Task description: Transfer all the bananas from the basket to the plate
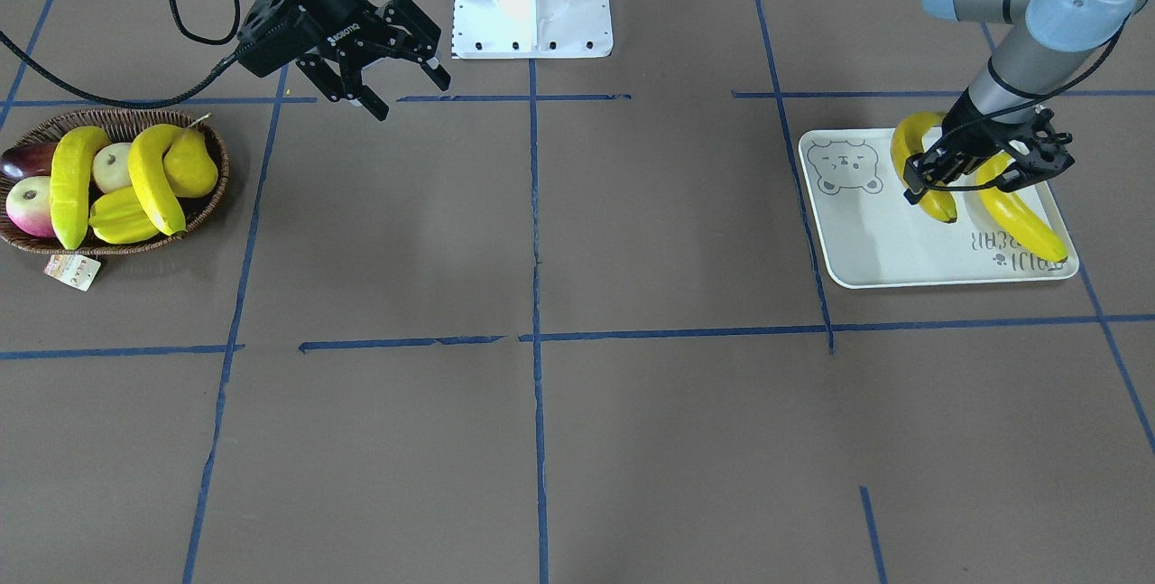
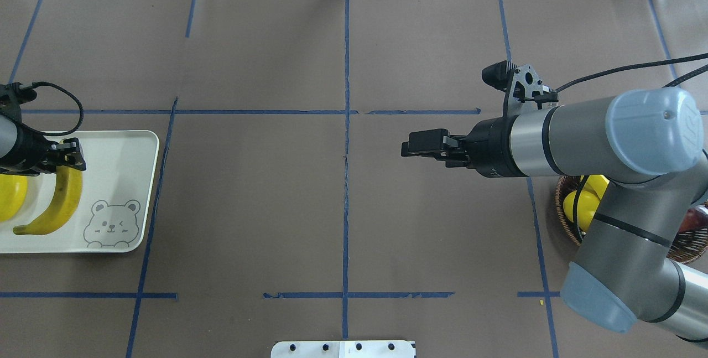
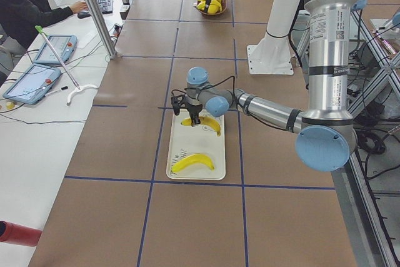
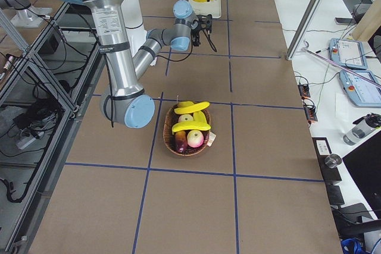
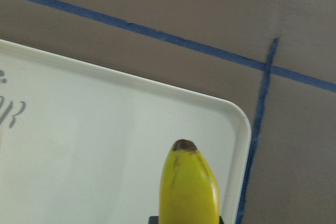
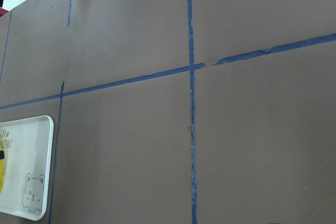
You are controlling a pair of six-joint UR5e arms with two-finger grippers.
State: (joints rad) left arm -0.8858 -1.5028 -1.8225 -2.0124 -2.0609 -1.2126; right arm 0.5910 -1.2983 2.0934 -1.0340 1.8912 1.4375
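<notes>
I am at the putting-down step. My left end effector (image 2: 71,160) pinches one banana (image 2: 58,203), low over the plate (image 2: 119,153). I cannot tell if the banana touches it. Another banana (image 1: 1020,221) lies beside it. Two bananas (image 1: 70,189) sit in the basket (image 1: 215,196). My right end effector (image 1: 411,95) is spread wide and holds nothing, near the basket. Next, I think, left lets go, and right reaches for a banana, not the pear (image 1: 194,164).
</notes>
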